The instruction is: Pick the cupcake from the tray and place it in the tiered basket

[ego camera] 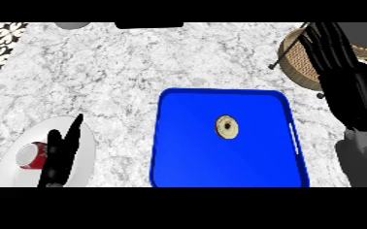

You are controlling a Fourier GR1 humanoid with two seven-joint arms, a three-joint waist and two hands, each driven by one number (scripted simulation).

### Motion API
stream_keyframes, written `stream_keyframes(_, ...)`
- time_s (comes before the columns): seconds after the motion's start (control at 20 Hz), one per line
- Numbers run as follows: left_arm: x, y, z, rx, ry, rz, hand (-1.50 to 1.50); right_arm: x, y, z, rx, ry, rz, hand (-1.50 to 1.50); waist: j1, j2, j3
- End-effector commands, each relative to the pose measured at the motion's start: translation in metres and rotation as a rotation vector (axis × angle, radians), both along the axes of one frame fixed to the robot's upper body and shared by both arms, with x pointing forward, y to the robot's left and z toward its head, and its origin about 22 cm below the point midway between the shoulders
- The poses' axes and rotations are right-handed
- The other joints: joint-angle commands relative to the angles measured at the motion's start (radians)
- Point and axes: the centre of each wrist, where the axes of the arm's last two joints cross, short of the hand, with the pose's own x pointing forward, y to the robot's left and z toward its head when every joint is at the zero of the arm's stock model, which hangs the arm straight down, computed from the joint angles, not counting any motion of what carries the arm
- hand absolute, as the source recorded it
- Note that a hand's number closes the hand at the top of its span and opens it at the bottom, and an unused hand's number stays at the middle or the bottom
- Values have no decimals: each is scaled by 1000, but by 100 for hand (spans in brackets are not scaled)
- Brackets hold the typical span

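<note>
Left robot hand [58, 153]: shown at the lower left of the frame, fingers straight, nothing held; it is laid over a white plate [87, 161] on which a red cup [30, 155] is seen.
Blue tray [193, 148]: set on the tabletop [108, 68] at lower centre.
Cupcake [226, 126]: seen from above, near the middle of the tray; it is touched by neither hand.
Right robot hand [337, 73]: raised along the right edge, fingers extended and wide, nothing held; the basket is partly overlapped by it.
Tiered basket [295, 65]: found at the upper right, wicker-coloured, well apart from the cupcake.
Step in hand: judged to be the reach for the cupcake; the pick is not yet made.
How it is done well: the right robot hand should be brought left and down over the tray's right rim without the rim being struck. The fingers should be kept wide until the cupcake lies between them. The sides should be gripped so that the top is not crushed, and the lift made straight up before the basket is approached.
</note>
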Motion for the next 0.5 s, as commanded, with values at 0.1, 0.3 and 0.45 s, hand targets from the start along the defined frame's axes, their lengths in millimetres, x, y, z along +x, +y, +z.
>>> stream_keyframes(0.1, 2, 17, 44, 122, -164, -24, 0, -18, -9, -51, 111, 146, -353, 150, -17, -24, -6)
stream_keyframes(0.3, -50, 65, 31, 292, 23, 39, 0, -18, -34, -22, 370, -113, -674, 150, -176, -131, 30)
stream_keyframes(0.45, -9, 54, 68, 278, -252, 39, 0, -77, -65, -146, 119, 552, -1052, -150, -149, -25, -15)
